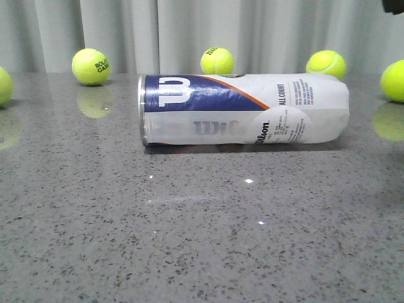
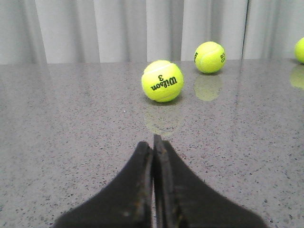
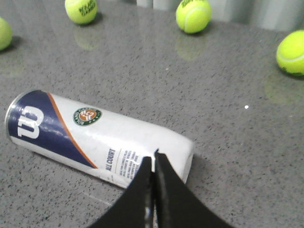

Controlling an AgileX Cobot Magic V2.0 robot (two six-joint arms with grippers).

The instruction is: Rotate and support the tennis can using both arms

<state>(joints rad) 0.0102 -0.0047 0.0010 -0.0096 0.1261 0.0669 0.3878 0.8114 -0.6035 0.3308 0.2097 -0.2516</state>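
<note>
While sideways: tennis can (image 3: pixel 97 140) beneath right gripper (image 3: pixel 152 159)

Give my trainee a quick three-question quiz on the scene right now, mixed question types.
1. True or false: the tennis can stands upright on the table.
2. The right gripper is: A) open, B) shut, C) clamped on the can.
3. Fill in: in the front view, the can's silver rim points to the picture's ____.

Key: 1 false, it lies on its side. 2 B, as is the left gripper. 3 left.
</note>
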